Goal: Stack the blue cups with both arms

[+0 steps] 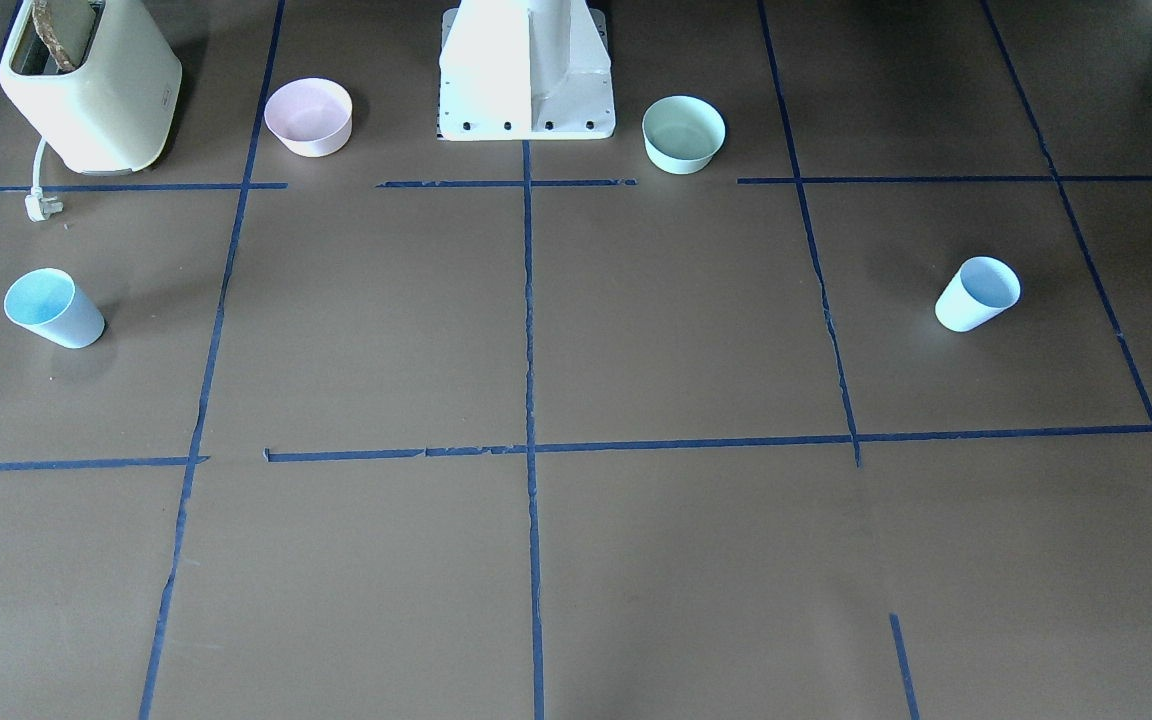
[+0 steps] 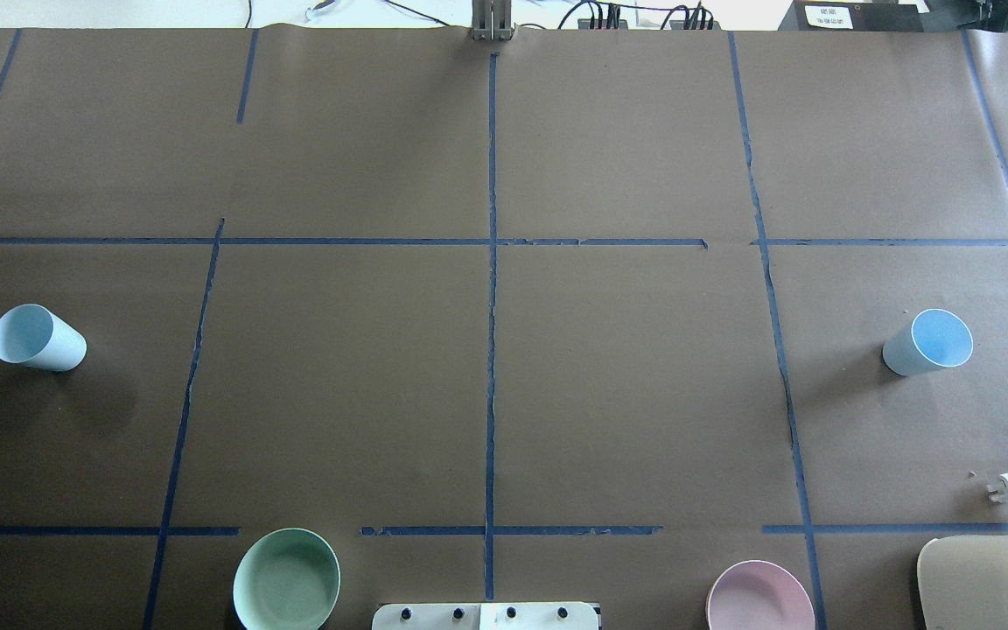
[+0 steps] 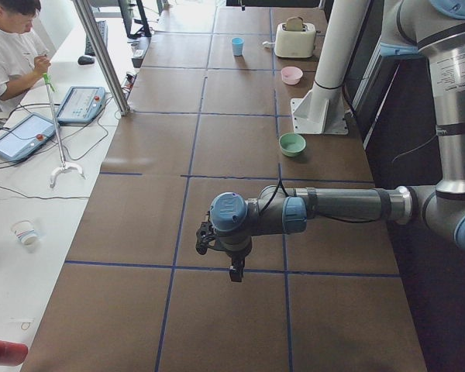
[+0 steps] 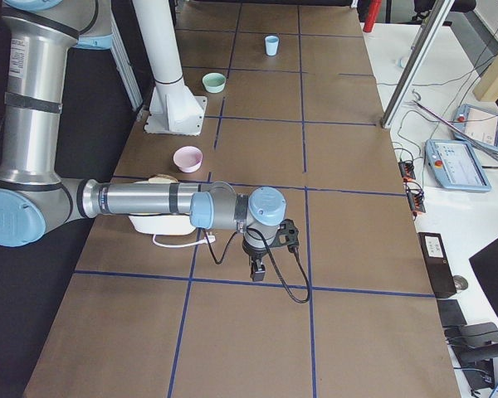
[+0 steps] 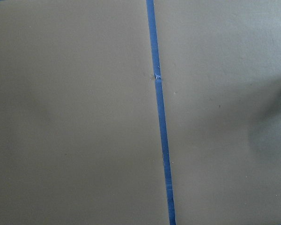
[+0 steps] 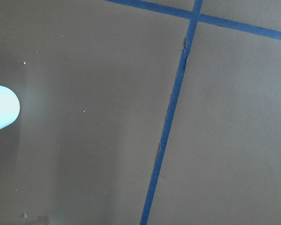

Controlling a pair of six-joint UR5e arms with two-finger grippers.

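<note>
L cup (image 2: 36, 339) stands upright at table (image 2: 338, 394) L end, R cup (image 2: 928, 343) upright at R end, well apart. L gripper (image 3: 236, 273), R gripper (image 4: 258, 271) hover above table, touching neither cup; jaws apart or together: can't tell.
</note>
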